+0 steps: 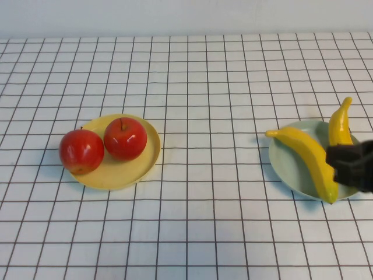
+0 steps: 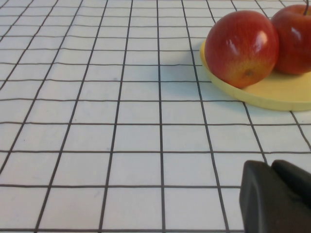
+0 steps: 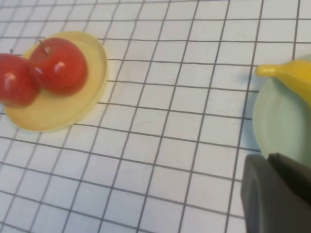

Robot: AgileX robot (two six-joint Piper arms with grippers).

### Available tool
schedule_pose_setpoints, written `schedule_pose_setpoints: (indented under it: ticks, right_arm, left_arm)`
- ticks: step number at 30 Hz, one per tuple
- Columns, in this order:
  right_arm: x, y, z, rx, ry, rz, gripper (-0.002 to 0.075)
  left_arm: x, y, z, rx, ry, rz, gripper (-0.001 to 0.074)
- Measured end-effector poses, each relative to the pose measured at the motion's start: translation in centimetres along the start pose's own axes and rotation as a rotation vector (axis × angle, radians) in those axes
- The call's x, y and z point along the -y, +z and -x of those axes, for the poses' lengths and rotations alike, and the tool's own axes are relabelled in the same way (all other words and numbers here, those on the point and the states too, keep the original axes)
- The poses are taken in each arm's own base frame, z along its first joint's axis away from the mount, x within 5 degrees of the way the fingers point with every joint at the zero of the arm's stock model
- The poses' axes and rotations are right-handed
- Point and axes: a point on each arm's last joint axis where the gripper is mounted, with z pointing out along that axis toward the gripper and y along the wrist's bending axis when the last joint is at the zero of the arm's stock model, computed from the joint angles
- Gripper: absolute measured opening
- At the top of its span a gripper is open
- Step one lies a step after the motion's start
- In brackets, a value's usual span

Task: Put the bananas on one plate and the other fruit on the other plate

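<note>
Starting at the right gripper [image 1: 351, 164], we find it at the right edge of the high view, over the near right part of the pale blue-green plate [image 1: 289, 156] and in front of the two bananas. Its dark body hides its fingers, but it is shut and holds nothing. One banana [image 1: 305, 157] lies across the plate, its far tip overhanging the left rim and its near end just beside the gripper. The second banana [image 1: 340, 122] lies behind the gripper, its tip passing beyond the plate's far rim.

The left gripper [image 2: 279, 199] appears only in the left wrist view, as a dark shape low over the checked desk [image 1: 210, 87], apart from the yellow plate [image 1: 145, 160]; it is shut. It holds nothing that we can see.

Moving outward, a broad stretch of bare desk separates the two plates, which sit well apart. On the left, the yellow plate carries two red apples: one apple [image 1: 125, 138] near its middle, the other apple [image 1: 81, 151] at the left rim, overhanging it. The two apples touch. Open desk lies beyond and in front of both plates.
</note>
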Motion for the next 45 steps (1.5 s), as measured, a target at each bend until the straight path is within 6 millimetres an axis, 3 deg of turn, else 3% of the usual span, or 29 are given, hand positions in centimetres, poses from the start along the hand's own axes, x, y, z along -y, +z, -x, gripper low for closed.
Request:
schedule_pose_setpoints:
  ticks: [4,8,11,18,24,29,34,40,45]
  right_arm:
    - [1.1,-2.8,-3.7,0.036,0.036,0.030,-0.0013]
    - [2.3,-4.8,-6.5,0.149,-0.035,0.032,-0.0014]
    - [3.0,-6.2,-7.6,0.297,-0.136,0.034,-0.0014]
    - [3.8,-7.1,-9.4,0.363,-0.201,0.022,-0.0014]
    - [5.8,-8.2,-10.9,0.419,-0.193,-0.161,-0.0014]
    - [7.7,-7.9,-13.8,0.467,-0.153,-0.308,-0.0014]
    - [8.7,-6.6,-16.0,0.455,-0.100,-0.339,-0.0014]
    - [8.9,-5.9,-16.7,0.457,-0.068,-0.309,-0.0015]
    - [8.8,-5.6,-17.2,0.389,-0.161,-0.310,-0.0015]
  left_arm:
    - [0.0,0.0,0.0,0.000,0.000,0.000,0.0001]
    - [0.0,0.0,0.0,0.000,0.000,0.000,0.0001]
    - [0.0,0.0,0.0,0.000,0.000,0.000,0.0001]
    - [0.0,0.0,0.0,0.000,0.000,0.000,0.0001]
    - [0.0,0.0,0.0,0.000,0.000,0.000,0.0001]
    - [0.0,0.0,0.0,0.000,0.000,0.000,0.0001]
    - [0.0,0.0,0.0,0.000,0.000,0.000,0.0001]
    - [0.0,0.0,0.0,0.000,0.000,0.000,0.0001]
    - [0.0,0.0,0.0,0.000,0.000,0.000,0.0001]
